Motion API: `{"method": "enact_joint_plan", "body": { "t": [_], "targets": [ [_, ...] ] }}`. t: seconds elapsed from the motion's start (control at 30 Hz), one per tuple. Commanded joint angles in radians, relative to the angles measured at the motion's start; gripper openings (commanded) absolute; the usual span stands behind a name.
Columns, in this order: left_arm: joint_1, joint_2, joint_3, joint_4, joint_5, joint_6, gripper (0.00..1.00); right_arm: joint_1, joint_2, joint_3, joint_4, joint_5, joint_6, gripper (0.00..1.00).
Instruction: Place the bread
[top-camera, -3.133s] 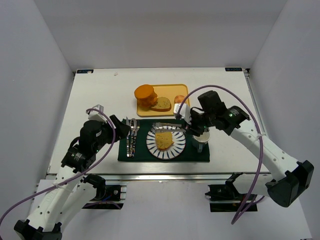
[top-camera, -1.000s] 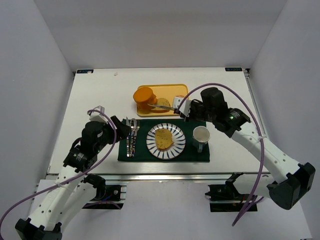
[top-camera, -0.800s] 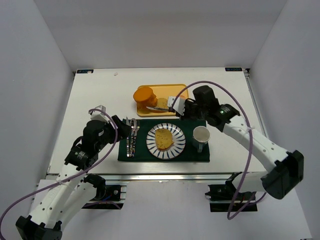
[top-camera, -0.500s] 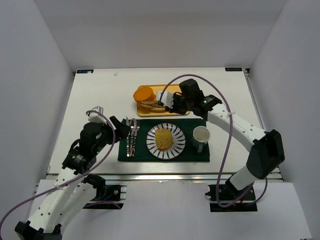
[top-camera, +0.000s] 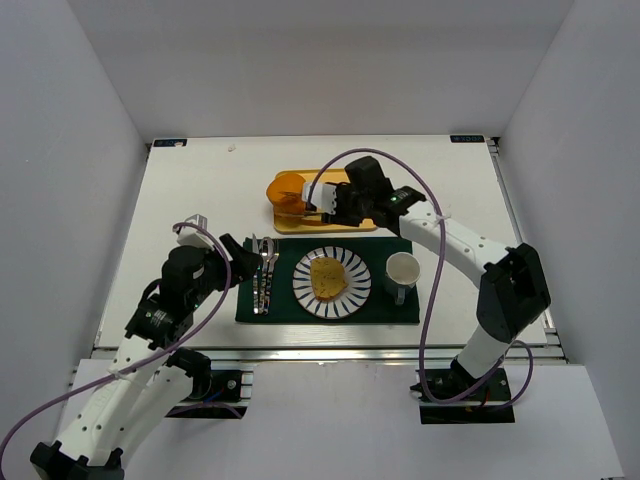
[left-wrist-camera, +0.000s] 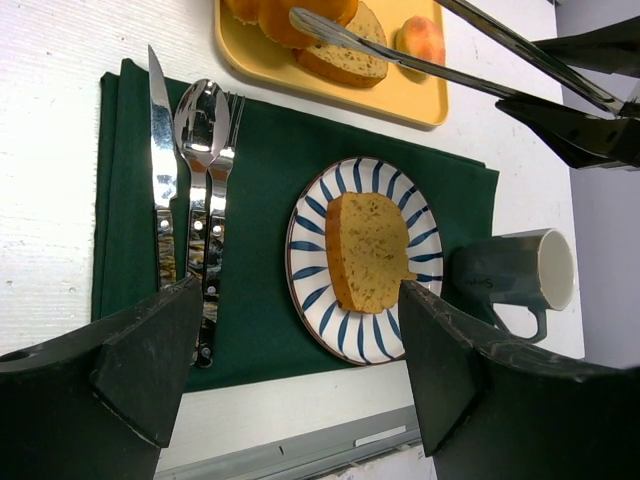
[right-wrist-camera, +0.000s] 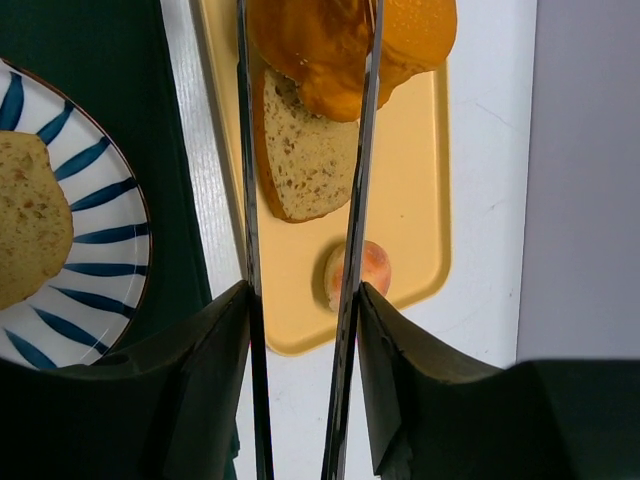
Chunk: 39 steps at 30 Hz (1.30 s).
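Note:
The bread (top-camera: 328, 277) (left-wrist-camera: 368, 250) (right-wrist-camera: 25, 235), a golden-yellow toast slice, lies flat on the blue-striped plate (top-camera: 305, 291) (left-wrist-camera: 310, 300). My right gripper (top-camera: 328, 203) (right-wrist-camera: 302, 290) holds metal tongs (right-wrist-camera: 248, 150) (left-wrist-camera: 400, 60), one tong arm against each finger. The tong arms stand apart and reach over the yellow tray (right-wrist-camera: 410, 200) (left-wrist-camera: 420, 100), across an orange bun (top-camera: 287, 188) (right-wrist-camera: 340, 50) and a greyish-brown slice (right-wrist-camera: 300, 160). Nothing is between the tong arms. My left gripper (top-camera: 243, 265) (left-wrist-camera: 298, 290) hangs open above the left edge of the mat, holding nothing.
A dark green mat (top-camera: 390, 305) carries the plate, a knife, spoon and fork (top-camera: 263, 270) (left-wrist-camera: 195, 180) on its left and a grey mug (top-camera: 402, 270) (left-wrist-camera: 520, 275) on its right. A small peach-coloured round item (right-wrist-camera: 360, 275) lies on the tray.
My right arm swung left and away, from above the mat beside the mug to over the tray. The tong arms spread apart. The bread stays on the plate; the left arm barely moved.

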Motion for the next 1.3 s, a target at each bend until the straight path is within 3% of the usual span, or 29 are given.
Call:
{"method": "enact_joint_plan", "body": {
  "t": [0.0,0.13,0.4,0.77,1.0,1.27],
  "targets": [
    [0.001,0.008,0.005,0.014,-0.01,0.006,0.88,0.01,0.016,0.059,0.052,0.024,-0.042,0.5],
    [0.001,0.007,0.003,0.014,-0.01,0.006,0.88,0.017,0.048,0.07,0.057,0.066,-0.084,0.49],
    [0.001,0.001,0.003,0.012,-0.02,0.006,0.89,0.026,0.093,0.141,-0.043,0.141,-0.148,0.23],
    [0.001,0.013,0.006,0.023,-0.017,0.011,0.89,0.031,0.077,0.223,-0.092,0.132,-0.115,0.02],
    [0.001,0.013,0.008,0.021,-0.019,0.012,0.89,0.031,0.039,0.294,-0.089,0.076,-0.056,0.0],
    [0.001,0.008,0.011,0.015,-0.023,0.014,0.89,0.031,0.007,0.257,-0.083,0.067,-0.026,0.0]
  ]
}}
